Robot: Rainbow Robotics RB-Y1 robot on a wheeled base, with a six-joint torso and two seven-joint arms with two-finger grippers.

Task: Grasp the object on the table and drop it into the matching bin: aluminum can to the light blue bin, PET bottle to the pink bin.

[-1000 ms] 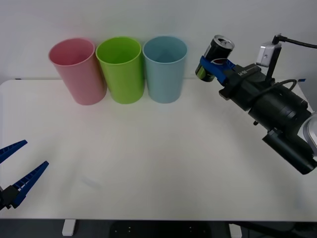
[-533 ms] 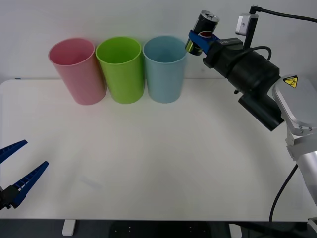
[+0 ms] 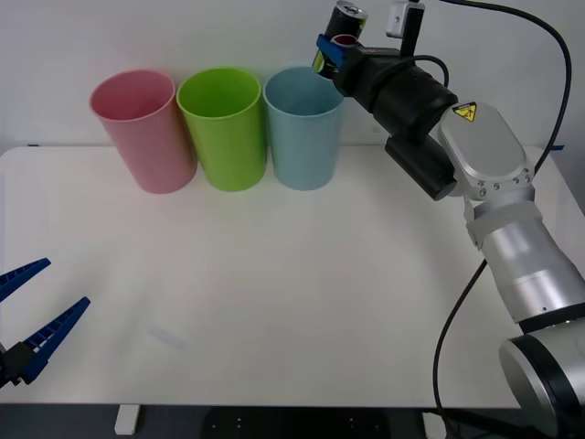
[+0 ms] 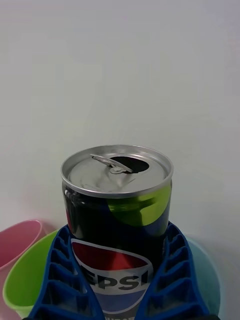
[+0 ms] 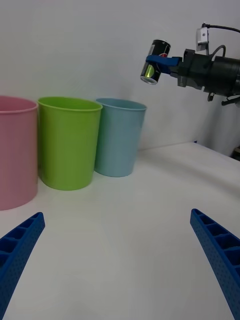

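Observation:
My right gripper (image 3: 333,48) is shut on the aluminum can (image 3: 341,26), a small dark can with a silver top and a red-white-blue label (image 4: 117,220). It holds the can in the air just above the right rim of the light blue bin (image 3: 304,126). In the left wrist view the can (image 5: 155,62) hangs above and to the right of the light blue bin (image 5: 119,136). The pink bin (image 3: 143,130) stands at the left end of the row on the white table (image 3: 292,302). My left gripper (image 3: 32,315) rests open at the table's front left edge.
A lime green bin (image 3: 224,127) stands between the pink and light blue bins, all three touching in a row at the back of the table. The right arm (image 3: 475,165) stretches over the table's back right part.
The right gripper has carried the can to the left, from beside the light blue bin to just above its right rim. The left gripper has not moved.

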